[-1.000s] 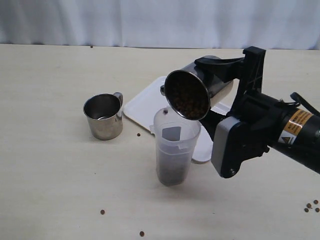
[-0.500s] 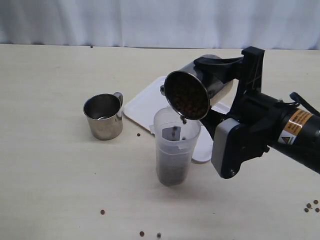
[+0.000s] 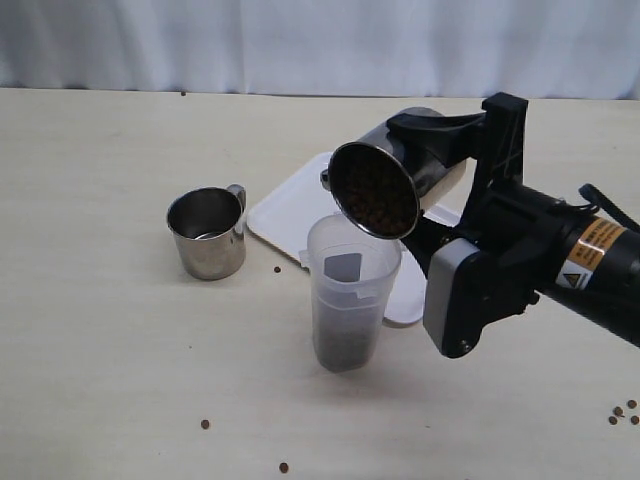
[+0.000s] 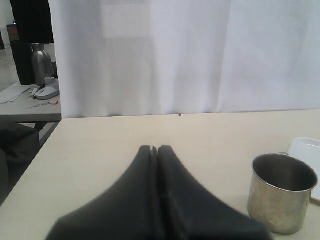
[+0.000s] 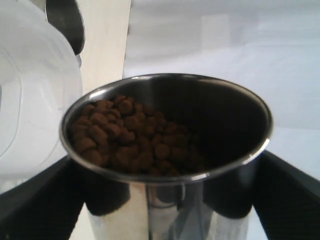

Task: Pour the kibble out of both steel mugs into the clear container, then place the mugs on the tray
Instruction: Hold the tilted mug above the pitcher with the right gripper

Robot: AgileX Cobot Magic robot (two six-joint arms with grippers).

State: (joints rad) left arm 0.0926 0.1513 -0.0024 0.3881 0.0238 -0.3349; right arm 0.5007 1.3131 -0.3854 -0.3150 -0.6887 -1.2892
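My right gripper (image 3: pixel 405 180) is shut on a steel mug (image 3: pixel 435 165), holding it tilted on its side with the mouth over the clear container (image 3: pixel 350 300). Kibble (image 3: pixel 375 195) fills the lower part of the mug, as the right wrist view shows (image 5: pixel 130 137); more lies in the container's bottom (image 3: pixel 345 345). The other steel mug (image 3: pixel 207 235) stands upright and empty on the table to the left, also in the left wrist view (image 4: pixel 282 200). The white tray (image 3: pixel 290 205) lies just behind the container. My left gripper (image 4: pixel 155 149) is shut on nothing, short of that mug.
Loose pellets lie on the table: one by the empty mug (image 3: pixel 277 269), two near the front edge (image 3: pixel 205 424) (image 3: pixel 283 467), and a few at the far right (image 3: pixel 622 412). A white curtain closes the back of the table.
Half a second ago pellets were dropping from the tilted mug into the container; none are in the air now. The mug and both arms have barely moved.
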